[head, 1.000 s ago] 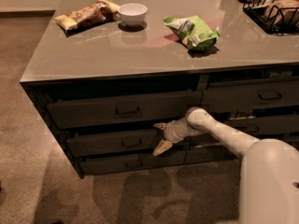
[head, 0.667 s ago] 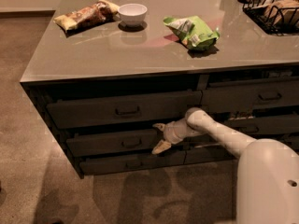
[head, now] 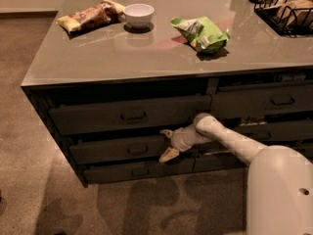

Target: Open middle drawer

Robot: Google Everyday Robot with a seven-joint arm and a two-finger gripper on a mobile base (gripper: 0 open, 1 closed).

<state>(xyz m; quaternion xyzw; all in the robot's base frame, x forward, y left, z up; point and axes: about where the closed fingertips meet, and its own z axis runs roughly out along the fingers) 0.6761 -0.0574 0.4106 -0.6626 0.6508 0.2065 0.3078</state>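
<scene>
The middle drawer (head: pixel 105 151) is the medium-height dark front in the left stack, between a taller drawer (head: pixel 98 116) above and a slim drawer (head: pixel 117 173) below. Its small loop handle (head: pixel 137 151) sits at the centre. My gripper (head: pixel 167 144) is in front of the right end of the middle drawer's front, a little right of the handle. Its fingers are spread, one up (head: pixel 166 132) and one down (head: pixel 169 154), with nothing between them. My white arm (head: pixel 230 141) reaches in from the lower right.
On the grey counter top (head: pixel 146 53) lie a snack bag (head: pixel 88 16), a white bowl (head: pixel 139 13), a green chip bag (head: pixel 201 32) and a black wire basket (head: pixel 288 9). A second stack of drawers (head: pixel 264 102) is on the right. Brown floor (head: pixel 29 155) lies to the left.
</scene>
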